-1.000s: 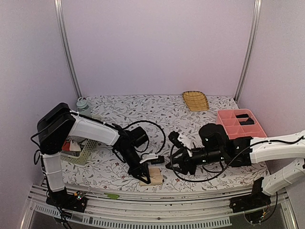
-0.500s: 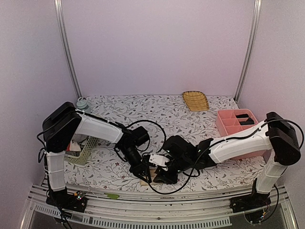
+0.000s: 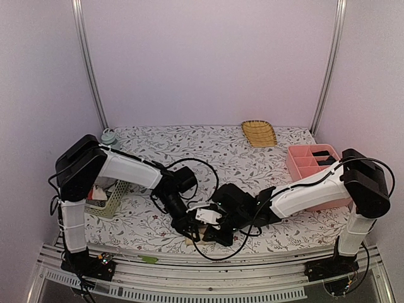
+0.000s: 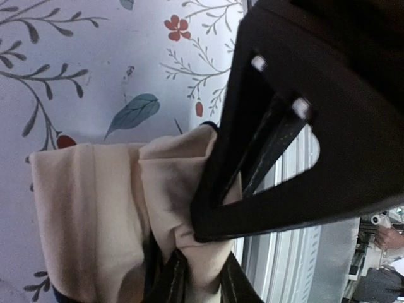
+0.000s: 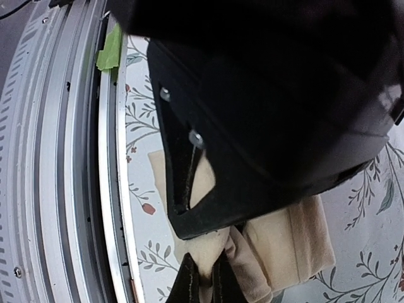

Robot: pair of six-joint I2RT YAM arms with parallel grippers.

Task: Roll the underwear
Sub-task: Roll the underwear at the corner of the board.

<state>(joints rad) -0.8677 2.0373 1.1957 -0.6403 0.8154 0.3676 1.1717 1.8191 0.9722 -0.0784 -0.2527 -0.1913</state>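
Where the floral worktop [image 3: 158, 142] meets its near edge, a little left of centre, the beige underwear [image 4: 88, 208] lies folded, and both arms meet over it. From above, little of the cloth shows between the two black heads. The wrist views give more. Its fold lines run left to right, parallel to the metal rail [image 5: 76, 158] at the near edge, and the flat folded part reaches toward the far side. Which way its long axis runs cannot be told, since much of the cloth is hidden under the arms.

The left fingers [image 4: 169, 283] stand narrow but are opening around a bunched part of the beige cloth close to the rail. The right fingers [image 5: 187, 283], on the arm reaching in from the right, are closed almost together on a gathered fold of the same piece. The two pairs of fingers sit just beside each other.

At the right stands a pink divided tray [image 3: 303, 158] with dark pieces in its far compartments. A woven yellow basket [image 3: 259, 133] sits at the far side. A pale mesh basket [image 3: 112, 201] holding red and white cloth stands at the left.
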